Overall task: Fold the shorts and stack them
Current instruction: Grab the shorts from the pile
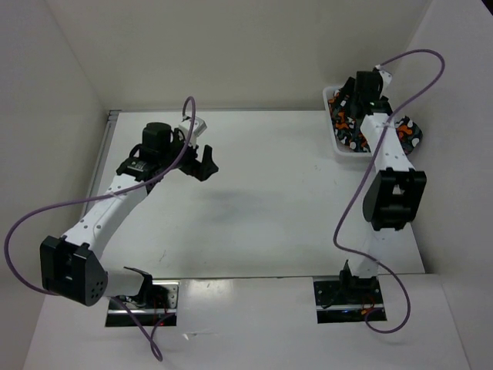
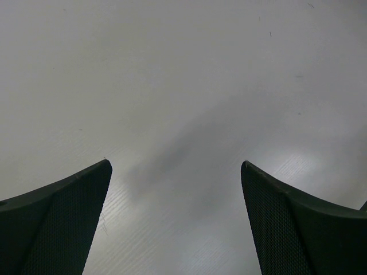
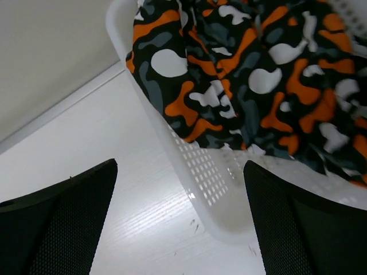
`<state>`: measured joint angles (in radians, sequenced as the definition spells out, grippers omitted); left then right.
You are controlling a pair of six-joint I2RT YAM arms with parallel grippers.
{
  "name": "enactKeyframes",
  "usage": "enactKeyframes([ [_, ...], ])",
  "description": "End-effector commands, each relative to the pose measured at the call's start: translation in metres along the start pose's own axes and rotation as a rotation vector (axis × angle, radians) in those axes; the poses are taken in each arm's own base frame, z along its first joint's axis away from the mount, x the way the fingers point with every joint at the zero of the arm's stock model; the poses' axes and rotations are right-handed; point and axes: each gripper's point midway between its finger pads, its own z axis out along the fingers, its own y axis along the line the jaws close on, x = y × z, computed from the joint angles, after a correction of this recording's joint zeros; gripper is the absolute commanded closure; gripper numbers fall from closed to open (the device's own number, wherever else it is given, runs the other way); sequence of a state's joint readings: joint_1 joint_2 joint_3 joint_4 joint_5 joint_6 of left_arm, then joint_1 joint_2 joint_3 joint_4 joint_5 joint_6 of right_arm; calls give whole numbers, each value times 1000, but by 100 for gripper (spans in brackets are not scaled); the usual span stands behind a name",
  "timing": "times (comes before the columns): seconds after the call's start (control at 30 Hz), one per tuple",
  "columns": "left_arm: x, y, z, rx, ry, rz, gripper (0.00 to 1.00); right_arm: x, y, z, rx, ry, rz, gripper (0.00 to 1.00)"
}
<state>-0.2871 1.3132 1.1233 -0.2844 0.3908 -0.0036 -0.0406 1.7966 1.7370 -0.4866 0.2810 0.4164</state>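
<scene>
The camouflage shorts (image 3: 229, 74) lie bunched in a white mesh basket (image 3: 206, 177), spilling over its rim. In the top view the shorts (image 1: 407, 133) show at the table's far right corner, in and over the basket (image 1: 348, 151). My right gripper (image 3: 179, 164) is open and empty, hovering above the basket, close to the shorts; in the top view the right gripper (image 1: 345, 102) sits over the basket. My left gripper (image 1: 206, 163) is open and empty above the bare table's left middle; in its wrist view the left gripper (image 2: 176, 163) frames only tabletop.
White walls close the table at the back, left and right; the basket sits against the right wall. A metal strip (image 1: 108, 146) runs along the table's left edge. Purple cables loop from both arms.
</scene>
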Motion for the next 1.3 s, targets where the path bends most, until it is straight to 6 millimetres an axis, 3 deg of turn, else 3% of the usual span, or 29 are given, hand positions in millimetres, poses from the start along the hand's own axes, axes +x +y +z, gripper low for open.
enactKeyframes([
  [0.0,-12,5,-5,-4,-37,8,0,3,22,33,-73,60,-31,4],
  [0.03,-12,11,-7,-23,-38,3,0,5,17,56,-59,76,-12,3],
  [0.17,-13,21,-6,-42,-30,-13,0,9,10,101,-56,105,62,1],
  [0.3,-10,30,-6,-59,-25,-26,0,15,3,132,-12,139,78,22],
  [0.33,-12,31,-4,-59,-25,-26,0,-9,13,128,-35,92,87,35],
  [0.37,-12,35,-6,-68,-26,-31,0,10,9,146,-14,135,78,43],
  [0.4,-12,35,-6,-68,-26,-31,0,22,1,145,23,189,66,53],
  [0.43,-12,38,-7,-76,-28,-35,0,-16,15,132,-18,105,83,75],
  [0.47,-12,38,-7,-76,-28,-35,0,-4,12,139,-4,132,91,85],
  [0.53,-12,42,-8,-84,-29,-39,0,-14,15,131,-14,115,104,100],
  [0.67,-18,39,-15,-87,-51,-28,0,-62,35,85,-60,10,104,100],
  [0.7,-20,40,-15,-87,-59,-24,0,-77,44,65,-88,-23,97,100],
  [0.8,-29,37,-29,-99,-97,-9,0,-97,54,26,-112,-64,78,100],
  [0.97,-34,34,-35,-102,-121,3,0,-111,41,-16,-76,-72,69,100],
  [1.1,-36,30,-35,-82,-138,13,0,-138,65,-80,-169,-161,43,100],
  [1.13,-36,30,-35,-82,-138,13,0,-148,80,-113,-224,-204,22,100],
  [1.2,-36,30,-35,-82,-138,13,0,-156,98,-147,-290,-253,1,100],
  [1.23,-39,32,-37,-99,-139,13,0,-158,113,-181,-353,-282,-15,100],
  [1.27,-41,39,-42,-146,-146,14,0,-163,122,-200,-394,-307,-11,100],
])
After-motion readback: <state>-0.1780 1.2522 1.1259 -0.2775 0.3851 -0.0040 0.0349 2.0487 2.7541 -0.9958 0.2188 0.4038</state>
